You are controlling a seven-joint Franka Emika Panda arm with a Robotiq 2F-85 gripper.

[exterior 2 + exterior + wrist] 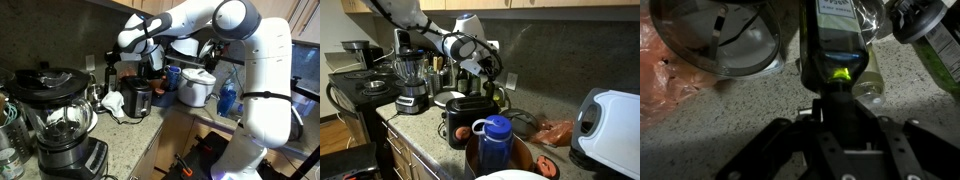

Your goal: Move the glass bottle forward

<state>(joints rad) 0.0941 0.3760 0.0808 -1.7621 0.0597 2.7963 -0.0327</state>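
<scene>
Tool [830, 108] sits high over the speckled tabletop [730, 110], closed on the neck of the glass bottle [830, 45]. Its jaws are neither spread wide nor fully clenched, but touching the glass. The high grip makes sense to me: closing on the neck of something this tall and slim should hold it rather than tip it.

The bottle stands upright toward the back of the tabletop in a crowded spot. A glass pot lid [730, 40] is just beside it on one side and a crumpled orange bag [660, 70] lies beyond that. A second, smaller bottle [930, 30] is close on the other side. The black toaster [468, 118] and a blue plastic bottle [495, 140] stand nearer the front edge in an exterior view.

As for contents, the dark glass hides its own fill level, giving just a green glint near the neck. The blender jar [58, 112] looks empty.
</scene>
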